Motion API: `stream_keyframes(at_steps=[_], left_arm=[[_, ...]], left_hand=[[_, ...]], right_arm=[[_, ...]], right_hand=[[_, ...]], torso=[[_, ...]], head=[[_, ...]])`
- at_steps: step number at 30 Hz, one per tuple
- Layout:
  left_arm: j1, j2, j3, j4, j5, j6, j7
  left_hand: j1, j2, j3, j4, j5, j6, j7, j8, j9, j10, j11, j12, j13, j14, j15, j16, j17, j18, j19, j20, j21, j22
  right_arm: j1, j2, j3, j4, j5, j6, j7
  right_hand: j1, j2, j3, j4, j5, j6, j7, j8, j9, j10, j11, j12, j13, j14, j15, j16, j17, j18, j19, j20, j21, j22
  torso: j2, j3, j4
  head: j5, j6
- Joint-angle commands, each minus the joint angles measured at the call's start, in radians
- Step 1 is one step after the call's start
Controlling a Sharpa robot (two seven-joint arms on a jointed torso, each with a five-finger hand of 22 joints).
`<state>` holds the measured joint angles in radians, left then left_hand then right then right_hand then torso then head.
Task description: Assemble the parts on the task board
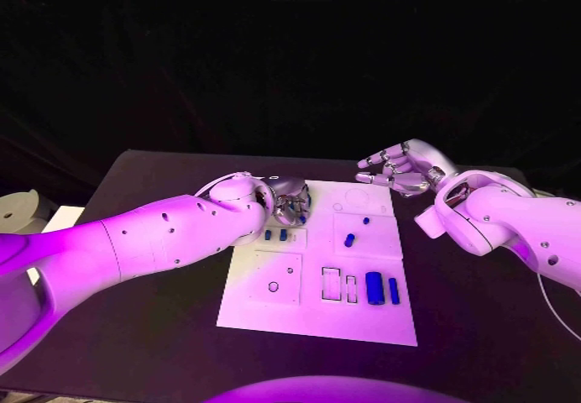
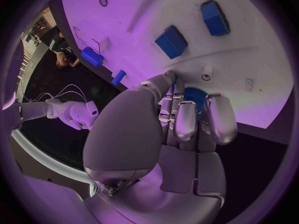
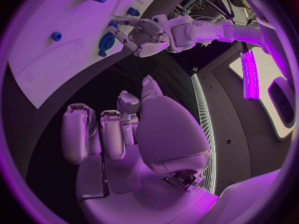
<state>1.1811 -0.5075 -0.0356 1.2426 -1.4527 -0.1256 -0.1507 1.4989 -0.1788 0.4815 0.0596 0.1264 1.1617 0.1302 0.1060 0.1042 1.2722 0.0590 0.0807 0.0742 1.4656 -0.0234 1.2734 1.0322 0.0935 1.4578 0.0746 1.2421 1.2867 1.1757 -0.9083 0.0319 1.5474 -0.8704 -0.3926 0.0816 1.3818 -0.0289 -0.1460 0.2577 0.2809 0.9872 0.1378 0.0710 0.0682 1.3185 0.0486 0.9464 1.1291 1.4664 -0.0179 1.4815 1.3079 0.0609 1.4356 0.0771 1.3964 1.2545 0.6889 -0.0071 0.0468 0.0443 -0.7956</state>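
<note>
Head view: left robot hand (image 1: 288,200) on the task board (image 1: 317,315), right robot hand (image 1: 402,168) beyond its far corner.
Left fingers pinch a blue part (image 2: 194,93) at the board's far left corner; right fingers hang curled, holding nothing (other blue parts (image 1: 374,288) lie across the board).

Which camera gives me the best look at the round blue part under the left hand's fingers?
The right wrist view: the round blue part shows there side-on beside the left hand. In the left wrist view it is half hidden behind the fingers. In the head view the hand covers it.
</note>
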Motion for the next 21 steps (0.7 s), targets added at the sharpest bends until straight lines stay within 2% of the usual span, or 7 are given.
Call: stream_keyframes(at_steps=[1,6,10,18,21], left_arm=[[0.001,-0.015,0.008,0.027,0.067,-0.075,0.034],[0.003,-0.061,0.024,0.081,0.110,-0.090,0.034],[0.006,-0.105,0.033,0.111,0.145,-0.099,0.031],[0.008,-0.141,0.035,0.111,0.162,-0.069,0.017],[0.008,-0.147,0.035,0.103,0.164,-0.051,0.009]], left_hand=[[-0.011,0.001,0.007,-0.001,0.000,0.008,0.001,-0.006,-0.001,0.007,0.001,-0.005,0.001,0.022,-0.002,-0.002,-0.002,-0.014,0.010,0.000,-0.001,-0.002],[-0.015,0.000,0.008,-0.001,0.000,0.009,0.001,-0.007,-0.001,0.007,0.001,-0.006,0.001,0.022,-0.002,-0.003,-0.004,-0.014,0.010,0.000,-0.002,-0.002],[-0.017,-0.001,0.009,-0.002,-0.001,0.009,0.001,-0.008,-0.001,0.008,0.001,-0.007,0.001,0.022,-0.002,-0.003,-0.005,-0.014,0.010,0.000,-0.002,-0.002],[-0.021,-0.002,0.011,-0.003,0.000,0.011,0.000,-0.008,-0.001,0.010,0.000,-0.007,0.001,0.021,-0.003,-0.002,-0.007,-0.014,0.011,0.000,0.000,0.000],[-0.021,-0.002,0.011,-0.003,0.000,0.011,0.000,-0.008,-0.001,0.010,0.000,-0.007,0.001,0.021,-0.003,-0.002,-0.007,-0.014,0.011,0.000,0.000,0.000]], right_arm=[[-0.001,0.001,0.000,0.000,-0.003,0.013,0.008],[-0.001,0.001,0.000,-0.001,-0.002,0.013,0.008],[-0.001,0.000,0.000,0.000,-0.002,0.013,0.007],[-0.001,-0.002,0.000,0.001,-0.001,0.014,0.007],[-0.001,-0.002,0.000,0.000,-0.001,0.014,0.007]], right_hand=[[0.007,0.004,-0.002,-0.006,0.005,0.007,-0.001,0.001,0.002,-0.003,0.000,-0.001,0.001,0.079,-0.009,-0.001,0.162,0.006,-0.003,0.000,-0.005,0.001],[0.007,0.004,-0.002,-0.006,0.005,0.007,-0.001,0.001,0.002,-0.003,0.000,-0.001,0.001,0.079,-0.009,-0.001,0.162,0.006,-0.003,0.000,-0.005,0.001],[0.007,0.004,-0.002,-0.006,0.005,0.007,-0.001,0.001,0.002,-0.003,0.000,-0.001,0.001,0.079,-0.009,-0.001,0.162,0.006,-0.003,0.000,-0.005,0.001],[0.008,0.005,-0.002,-0.007,0.006,0.008,-0.001,0.002,0.002,-0.003,0.000,0.000,0.001,0.079,-0.009,-0.002,0.162,0.006,-0.003,0.000,-0.005,0.001],[0.008,0.005,-0.002,-0.007,0.006,0.008,-0.001,0.002,0.002,-0.003,0.000,0.000,0.001,0.079,-0.009,-0.002,0.162,0.006,-0.003,0.000,-0.005,0.001]], torso=[[-0.001,0.0000,0.0008],[-0.001,0.0009,0.0022],[-0.002,0.0008,0.0032],[-0.005,-0.0002,0.0083],[-0.005,-0.0001,0.0074]], head=[[0.000,0.003],[0.001,0.005],[0.001,0.007],[-0.001,0.005],[0.000,0.005]])
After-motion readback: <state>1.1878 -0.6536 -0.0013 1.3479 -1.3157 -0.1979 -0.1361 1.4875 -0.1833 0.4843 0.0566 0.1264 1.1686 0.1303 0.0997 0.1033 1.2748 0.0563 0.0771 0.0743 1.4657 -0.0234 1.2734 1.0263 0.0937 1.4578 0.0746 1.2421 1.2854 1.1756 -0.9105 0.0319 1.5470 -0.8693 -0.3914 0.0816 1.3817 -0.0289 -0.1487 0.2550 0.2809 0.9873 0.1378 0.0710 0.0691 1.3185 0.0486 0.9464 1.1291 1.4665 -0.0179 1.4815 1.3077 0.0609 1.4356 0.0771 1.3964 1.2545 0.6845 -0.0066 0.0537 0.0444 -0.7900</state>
